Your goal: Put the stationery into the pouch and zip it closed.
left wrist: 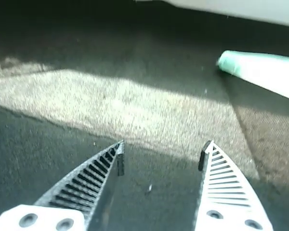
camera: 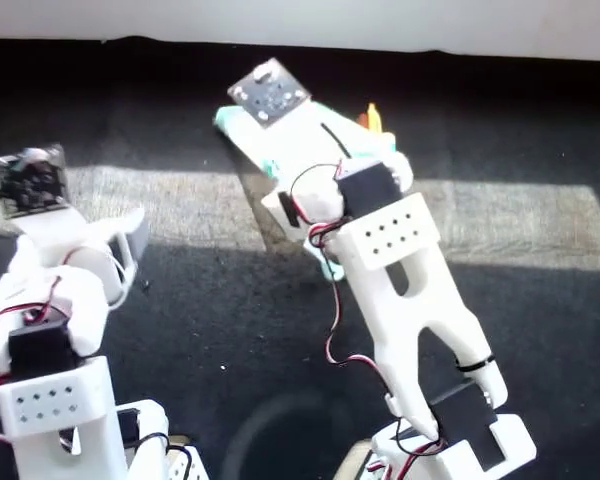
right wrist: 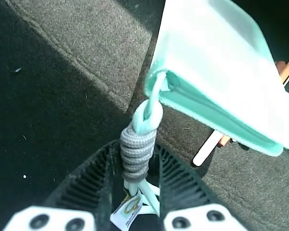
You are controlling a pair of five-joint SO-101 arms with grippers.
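Our ridged right end effector (right wrist: pixel 136 148) pinches the coil-wrapped cord (right wrist: pixel 135 151) of the smooth mint pouch (right wrist: pixel 216 72); our left end effector (left wrist: pixel 161 150), at nine o'clock, gapes.

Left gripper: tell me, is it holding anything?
No. The left gripper stands open, with only bare table showing in its gap.

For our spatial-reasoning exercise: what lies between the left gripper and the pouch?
Only bare mat, partly sunlit, between left gripper and pouch, seen in the left wrist view.
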